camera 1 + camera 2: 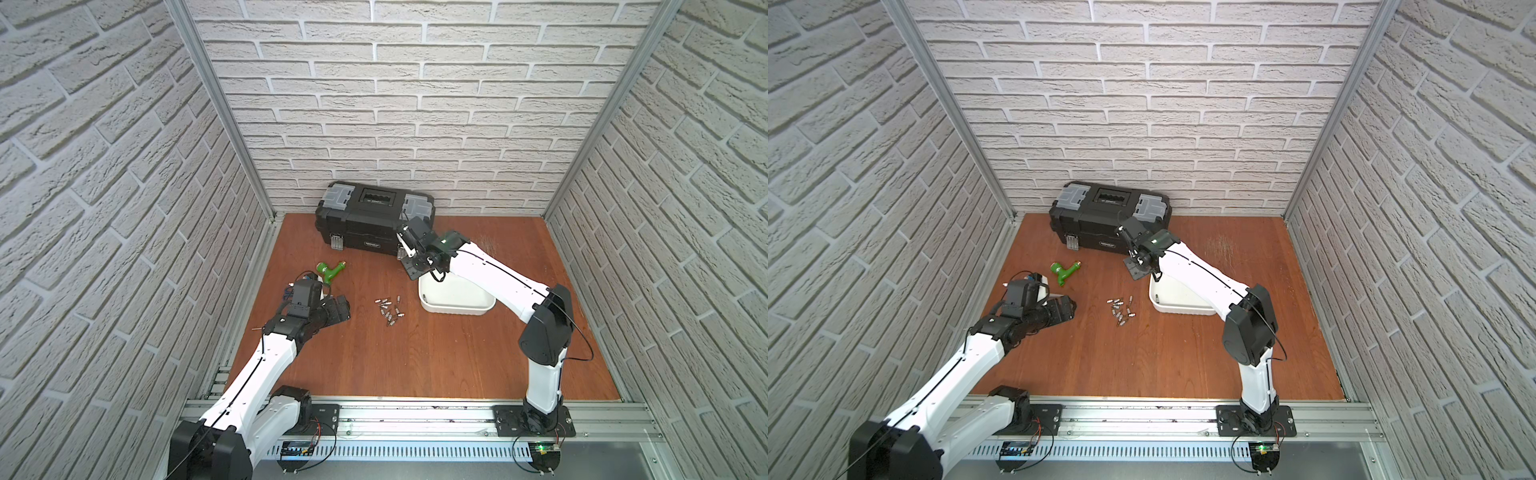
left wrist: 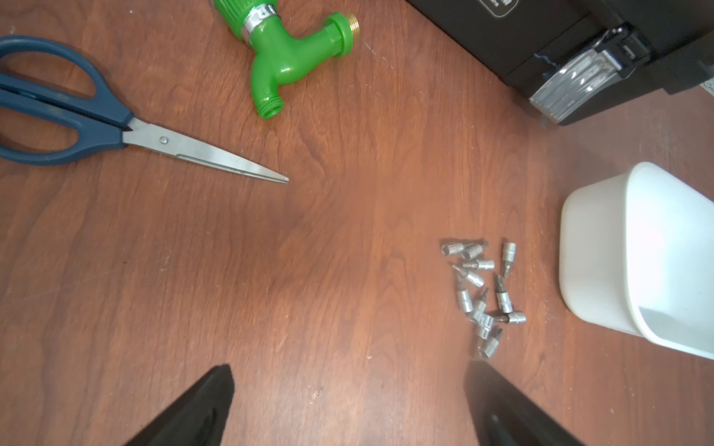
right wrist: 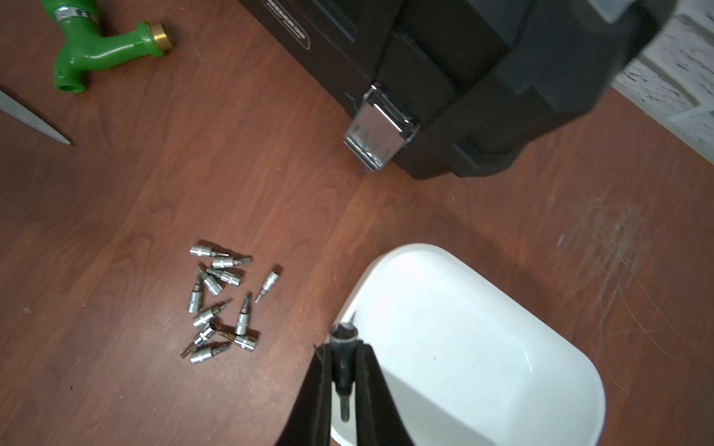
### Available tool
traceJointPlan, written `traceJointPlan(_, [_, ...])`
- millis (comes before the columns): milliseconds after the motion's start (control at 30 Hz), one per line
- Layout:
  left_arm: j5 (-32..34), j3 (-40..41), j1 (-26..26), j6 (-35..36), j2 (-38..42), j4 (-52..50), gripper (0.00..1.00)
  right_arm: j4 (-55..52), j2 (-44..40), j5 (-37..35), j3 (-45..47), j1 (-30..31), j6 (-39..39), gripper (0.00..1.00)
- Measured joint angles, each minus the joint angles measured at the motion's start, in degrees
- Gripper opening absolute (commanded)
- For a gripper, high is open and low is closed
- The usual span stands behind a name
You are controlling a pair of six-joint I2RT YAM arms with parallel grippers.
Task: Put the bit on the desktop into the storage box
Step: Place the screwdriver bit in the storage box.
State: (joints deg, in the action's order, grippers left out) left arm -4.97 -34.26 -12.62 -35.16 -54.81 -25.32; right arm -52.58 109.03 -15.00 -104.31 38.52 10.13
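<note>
The right gripper [image 3: 344, 346] is closed on one bit [image 3: 342, 370] and holds it over the edge of the white storage box [image 3: 463, 328] directly below. To its side, near the box, the other bits [image 3: 220, 305] lie in a loose heap on the desktop [image 3: 116, 193]. Beyond stands the black toolbox [image 3: 463, 77]. The left gripper [image 2: 349, 368] is wide open and empty. The heap lies just ahead of one of its fingers, and the scissors [image 2: 96, 116] lie farther.

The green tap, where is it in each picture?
In a top view: the green tap lies left of centre, before the black toolbox.
In a top view: the green tap, same spot.
Left wrist: the green tap between scissors and toolbox.
Right wrist: the green tap near the scissors' tip.
Shared landmark: the pile of bits, in all four.
</note>
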Motion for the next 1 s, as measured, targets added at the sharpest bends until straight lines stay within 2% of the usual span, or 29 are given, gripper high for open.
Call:
traceJointPlan(200, [0.0,0.0,-0.3,0.0,0.0,0.0,0.98,1.5,-4.9,-0.4,7.4,-3.2,0.3,0.10])
traceJointPlan(500, [0.1,0.0,-0.3,0.0,0.0,0.0,0.98,4.0,-5.9,0.0,16.1,-6.7,1.1,0.10])
traceJointPlan(1000, [0.2,0.0,-0.6,0.0,-0.3,0.1,0.98,8.7,-4.3,2.4,21.5,-9.1,1.3,0.10])
